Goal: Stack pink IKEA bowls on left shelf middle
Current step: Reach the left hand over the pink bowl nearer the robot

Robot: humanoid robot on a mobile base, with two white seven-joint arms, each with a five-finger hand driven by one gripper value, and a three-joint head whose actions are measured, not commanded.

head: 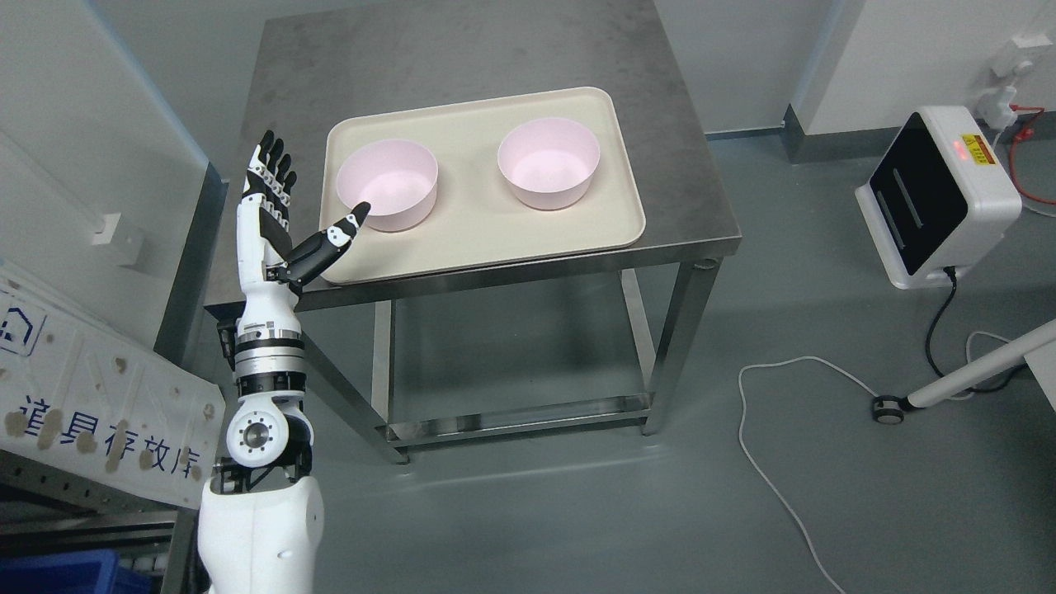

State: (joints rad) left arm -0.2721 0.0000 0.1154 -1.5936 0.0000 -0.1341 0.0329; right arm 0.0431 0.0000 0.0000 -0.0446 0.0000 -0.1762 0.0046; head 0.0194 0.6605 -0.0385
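Left arm: enters at the lower left of the frame and rises to mid-left. The left robot hand (285,216) is released, fingers spread and upright, thumb stretched toward the right; it grasps nothing. The thumb tip overlaps the near rim of the left bowl in the picture, but whether it touches cannot be told from this angle. The right arm does not show.

Tray (610,177): cream, with rounded corners and a raised lip, lying on the grey metal tabletop (462,54) at centre frame. It carries both bowls.

Left bowl (388,183): pink, upright, empty, at centre-left of the frame on the tray's left half.

Right bowl (549,162): pink, upright, empty, on the tray's right half, well apart from the first.

Handling (a judgement only): both look like thin moulded plastic, so probably light, stiff, smooth and a little slippery, and unlikely to break. The walls flare slightly, which suggests one will nest inside the other. The best hold is likely a pinch over the rim, thumb inside and fingers outside; a light bowl may skate on the tray if nudged.

Not made out: the shelf named in the task is not clearly in view. A printed panel at the far lower left is cut off by the frame edge. The bowls' bases are hidden.
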